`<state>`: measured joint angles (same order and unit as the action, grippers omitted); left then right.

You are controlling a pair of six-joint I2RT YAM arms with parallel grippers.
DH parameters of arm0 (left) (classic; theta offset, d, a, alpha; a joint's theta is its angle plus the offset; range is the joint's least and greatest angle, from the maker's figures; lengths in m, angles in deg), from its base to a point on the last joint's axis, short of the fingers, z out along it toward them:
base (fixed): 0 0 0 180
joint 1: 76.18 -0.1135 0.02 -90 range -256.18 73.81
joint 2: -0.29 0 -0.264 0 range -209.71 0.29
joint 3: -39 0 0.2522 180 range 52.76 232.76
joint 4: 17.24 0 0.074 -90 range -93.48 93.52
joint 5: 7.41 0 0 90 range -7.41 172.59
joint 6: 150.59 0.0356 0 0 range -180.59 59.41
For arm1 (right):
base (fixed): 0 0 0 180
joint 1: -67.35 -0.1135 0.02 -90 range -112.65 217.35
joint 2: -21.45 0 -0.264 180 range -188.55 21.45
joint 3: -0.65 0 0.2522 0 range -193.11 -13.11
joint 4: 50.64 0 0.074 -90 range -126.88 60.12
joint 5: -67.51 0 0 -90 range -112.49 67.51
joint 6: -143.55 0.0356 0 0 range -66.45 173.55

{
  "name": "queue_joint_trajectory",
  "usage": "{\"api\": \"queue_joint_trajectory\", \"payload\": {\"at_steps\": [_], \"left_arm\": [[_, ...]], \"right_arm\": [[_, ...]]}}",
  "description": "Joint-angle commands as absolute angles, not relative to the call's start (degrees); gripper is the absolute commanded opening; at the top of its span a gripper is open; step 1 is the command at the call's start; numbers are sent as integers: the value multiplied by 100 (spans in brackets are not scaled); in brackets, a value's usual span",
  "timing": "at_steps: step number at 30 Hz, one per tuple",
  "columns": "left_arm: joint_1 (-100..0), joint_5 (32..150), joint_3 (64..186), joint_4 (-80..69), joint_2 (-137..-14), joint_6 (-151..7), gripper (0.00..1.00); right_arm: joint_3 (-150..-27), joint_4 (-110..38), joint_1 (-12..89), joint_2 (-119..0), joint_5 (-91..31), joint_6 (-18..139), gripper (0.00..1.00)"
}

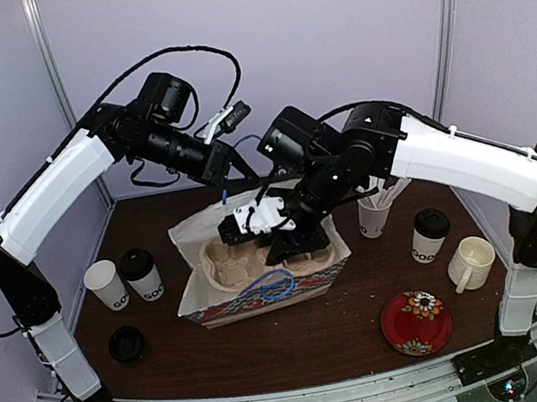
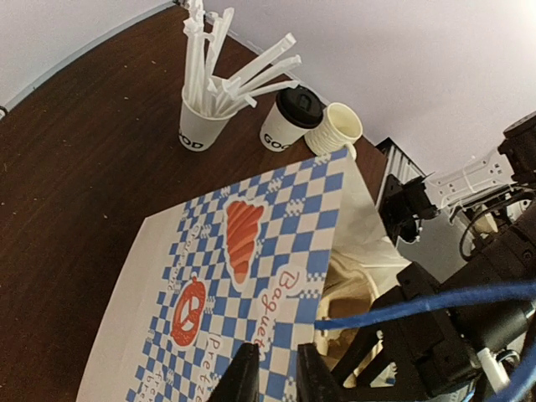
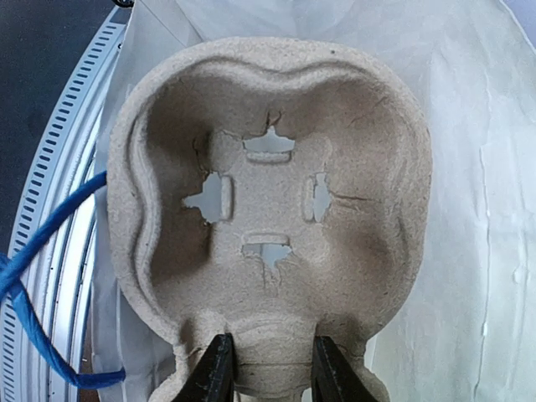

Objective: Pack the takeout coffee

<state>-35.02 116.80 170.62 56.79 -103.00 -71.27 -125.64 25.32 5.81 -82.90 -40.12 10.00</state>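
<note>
- We see the paper bag (image 1: pixel 253 302) mid-counter (image 1: pixel 312 356), mouth gaping upward, blue handle (image 1: pixel 273 283) on its near edge.
- The pulp cup carrier (image 3: pixel 268 100) sits inside the bag mouth, on the white lining.
- The takeout coffee is all outside the bag. The open cup (image 1: pixel 106 284) and left lidded cup (image 1: pixel 141 274) stand just beside each other at the left. The right lidded cup (image 1: pixel 429 236) stands at the right.
- The loose black lid (image 1: pixel 126 344) lies near the left cups.
- The stirrer cup (image 1: pixel 374 214), full of white sticks, stands just right of the bag. The ceramic mug (image 1: pixel 472 262) and red plate (image 1: pixel 416 322) sit at front right.
- The right tool (image 3: pixel 272 347) is clamped on the carrier's middle bridge. That arm reaches in low from the right, over the bag.
- The left tool (image 2: pixel 279 360) hangs over the bag's printed side, fingers a narrow gap apart. We cannot tell if they touch paper. That arm arches high from the left.
- There is bare counter in front of the bag and between the bag and the left cups.
</note>
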Motion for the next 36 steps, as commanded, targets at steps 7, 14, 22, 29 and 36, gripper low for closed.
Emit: {"api": "queue_joint_trajectory", "payload": {"at_steps": [7,14,22,29,36], "left_arm": [[-3619,10640,17006,5669,-9712,-6943,55],[-3639,9699,16186,5048,-8586,-6745,77],[-4132,9426,15089,4694,-7615,-6930,78],[-4523,9607,14436,4445,-7234,-7068,78],[-4662,9826,14172,4409,-7188,-7119,78]], "right_arm": [[-12444,2134,565,-8251,-3208,1005,30],[-12546,2100,572,-8648,-2933,1010,30],[-12848,2321,595,-9282,-2832,987,29],[-13185,2585,694,-9691,-2934,1069,29],[-13624,3480,701,-9974,-3504,1120,29]]}}
